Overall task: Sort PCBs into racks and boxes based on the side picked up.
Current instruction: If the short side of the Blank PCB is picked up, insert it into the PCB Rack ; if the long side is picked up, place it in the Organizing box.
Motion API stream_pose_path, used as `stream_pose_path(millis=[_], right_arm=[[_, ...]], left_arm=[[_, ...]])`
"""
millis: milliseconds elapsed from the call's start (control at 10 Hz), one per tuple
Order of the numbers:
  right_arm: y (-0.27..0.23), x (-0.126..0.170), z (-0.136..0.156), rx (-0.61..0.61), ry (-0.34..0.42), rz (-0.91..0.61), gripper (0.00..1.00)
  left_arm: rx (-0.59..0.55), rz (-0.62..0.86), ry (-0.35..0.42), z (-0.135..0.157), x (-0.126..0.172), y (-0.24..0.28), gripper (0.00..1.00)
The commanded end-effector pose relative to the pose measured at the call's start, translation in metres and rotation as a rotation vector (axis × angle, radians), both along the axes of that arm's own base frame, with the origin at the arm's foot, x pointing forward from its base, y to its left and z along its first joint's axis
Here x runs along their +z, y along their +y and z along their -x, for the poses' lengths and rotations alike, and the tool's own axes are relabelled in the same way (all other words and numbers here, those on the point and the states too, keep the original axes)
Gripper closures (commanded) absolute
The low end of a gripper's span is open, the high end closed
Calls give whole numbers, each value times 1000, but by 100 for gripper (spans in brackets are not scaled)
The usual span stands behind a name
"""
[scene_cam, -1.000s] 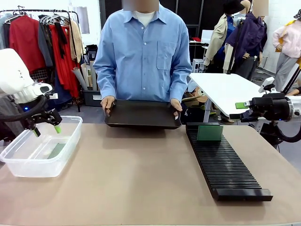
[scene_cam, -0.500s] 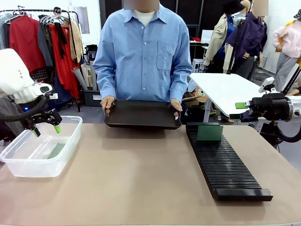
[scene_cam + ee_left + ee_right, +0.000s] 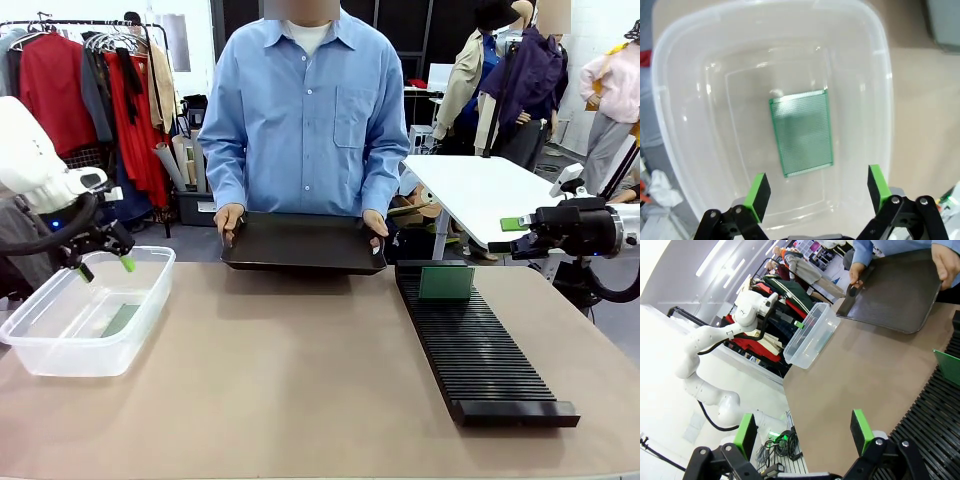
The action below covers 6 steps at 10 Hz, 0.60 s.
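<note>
In the front view, the left gripper (image 3: 104,267) is seen at the left edge of the frame, hanging above the clear box (image 3: 90,312) with its fingers spread apart and nothing between them. One circuit board (image 3: 120,320) lies flat on the bottom of that box. At the top centre, a black tray (image 3: 303,243) is held at both ends by the person's hands at the far edge of the table (image 3: 280,390). To the right, the long black rack (image 3: 475,350) runs toward the lower right, with a second board (image 3: 446,283) standing upright in a slot near its far end. The right gripper (image 3: 512,235) is seen at the right edge, beyond the rack. In the left wrist view, the green fingertips (image 3: 759,189) are held wide apart over the box, the board lying in the centre of the frame. In the right wrist view, the fingertips (image 3: 746,432) stand apart and empty, the rack in the lower right corner and the tray in the upper right.
</note>
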State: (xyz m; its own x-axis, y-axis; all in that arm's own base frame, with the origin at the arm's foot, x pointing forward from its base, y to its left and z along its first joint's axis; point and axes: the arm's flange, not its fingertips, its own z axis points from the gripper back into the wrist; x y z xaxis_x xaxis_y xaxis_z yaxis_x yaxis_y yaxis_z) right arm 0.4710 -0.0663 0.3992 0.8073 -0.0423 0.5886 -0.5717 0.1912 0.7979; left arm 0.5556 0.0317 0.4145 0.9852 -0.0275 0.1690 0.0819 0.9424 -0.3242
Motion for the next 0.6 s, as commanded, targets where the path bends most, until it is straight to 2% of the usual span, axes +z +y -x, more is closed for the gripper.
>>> stream_pose_path(millis=[0, 200, 500], right_arm=[[-1, 3, 0, 0, -6, 2, 0], [-1, 3, 0, 0, -6, 2, 0], [-1, 3, 0, 0, -6, 2, 0]], left_arm=[[14, 148, -79, 14, 14, 16, 0], [-16, 330, -160, 17, 24, 23, 0], [-104, 526, -207, 13, 31, 19, 0]])
